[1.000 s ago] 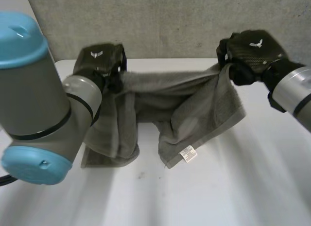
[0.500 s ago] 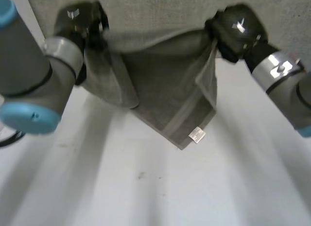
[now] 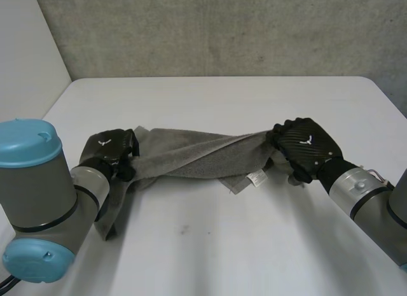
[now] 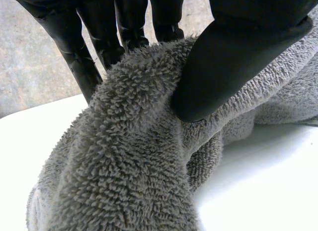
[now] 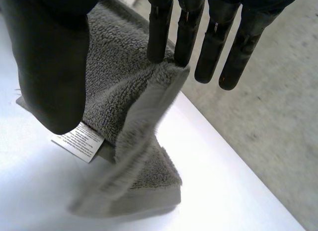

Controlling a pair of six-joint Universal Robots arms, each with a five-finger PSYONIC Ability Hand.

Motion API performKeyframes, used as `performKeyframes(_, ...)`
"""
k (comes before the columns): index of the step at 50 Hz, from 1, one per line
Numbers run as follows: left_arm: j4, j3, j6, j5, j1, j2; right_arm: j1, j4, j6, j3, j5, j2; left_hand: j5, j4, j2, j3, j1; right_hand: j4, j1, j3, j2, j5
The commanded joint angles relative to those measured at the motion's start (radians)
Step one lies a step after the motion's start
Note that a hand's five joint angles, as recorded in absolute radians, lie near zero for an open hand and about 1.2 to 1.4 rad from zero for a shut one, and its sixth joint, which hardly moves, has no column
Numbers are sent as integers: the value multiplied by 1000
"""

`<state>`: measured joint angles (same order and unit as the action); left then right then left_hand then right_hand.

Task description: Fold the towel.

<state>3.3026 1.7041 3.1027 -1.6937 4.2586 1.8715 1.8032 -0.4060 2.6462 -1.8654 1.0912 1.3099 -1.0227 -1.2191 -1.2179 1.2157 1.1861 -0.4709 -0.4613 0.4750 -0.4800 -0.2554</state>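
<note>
here the left hand (image 4: 233,57) pinches one end of the towel (image 3: 191,157), its thumb pressed into the pile against straight fingers; the right hand (image 3: 304,146) nips the other end the same way, the hemmed edge caught between thumb and fingers; both hands sit low over the white table (image 3: 222,245), and the towel lies strung between them as a twisted, bunched band, its middle resting on the table; a white label (image 3: 257,177) pokes out from beneath it, near the right hand; some cloth trails down beside the left arm (image 3: 38,200); by the look of it the laying-out step is in hand and no neat fold is made yet; the next move likely calls for spreading the cloth flat, then bringing one end over to the other; the twist in the band is the main thing in the way; a grey wall (image 3: 222,28) stands beyond the table's far edge, well apart.
</note>
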Motion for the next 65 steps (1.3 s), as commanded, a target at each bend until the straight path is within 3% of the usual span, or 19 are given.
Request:
performKeyframes(1, 2, 5, -4, -1, -5, 0, 47, 84, 191, 9, 168, 94, -199, -177, -178, 181, 210, 60, 50, -64, 69, 19)
performKeyframes(5, 8, 14, -4, -1, -2, 0, 41, 124, 357, 11, 193, 170, -199, -177, -178, 181, 210, -130, -139, 126, -121, -171)
performKeyframes(9, 9, 22, -4, -1, 1, -2, 36, 138, 414, 14, 193, 196, -199, -177, -178, 181, 210, -163, -173, 159, -154, -204)
performKeyframes(11, 11, 28, -3, -1, 1, -2, 36, 142, 425, 17, 194, 201, -199, -177, -178, 181, 210, -113, -123, 109, -104, -154)
performKeyframes(13, 11, 29, -4, -1, 0, -2, 36, 157, 436, 23, 202, 203, -199, -177, -178, 181, 210, 91, 82, -95, 100, 50)
performKeyframes(20, 12, 32, -4, -1, -2, -5, 39, 196, 437, 25, 205, 187, -199, -177, -178, 181, 210, 289, 279, -293, 298, 248)
performKeyframes(30, 12, 32, -3, -1, 0, -15, 48, 207, 420, -8, 202, 69, -199, -177, -178, 181, 210, 296, 287, -300, 305, 255)
performKeyframes(38, 12, 29, -3, -1, 6, -20, 34, 199, 291, 11, 197, -23, -199, -177, -178, 181, 210, 198, 188, -202, 207, 157)
performKeyframes(46, 12, 31, -3, -1, 10, -20, -10, 194, -13, 41, 188, -144, -199, -177, -178, 181, 210, -51, -61, 47, -42, -92)
performKeyframes(65, 12, 43, -3, 0, 14, -18, -30, 179, -66, 117, 188, -253, -199, -177, -178, 181, 210, -236, -246, 232, -227, -277)
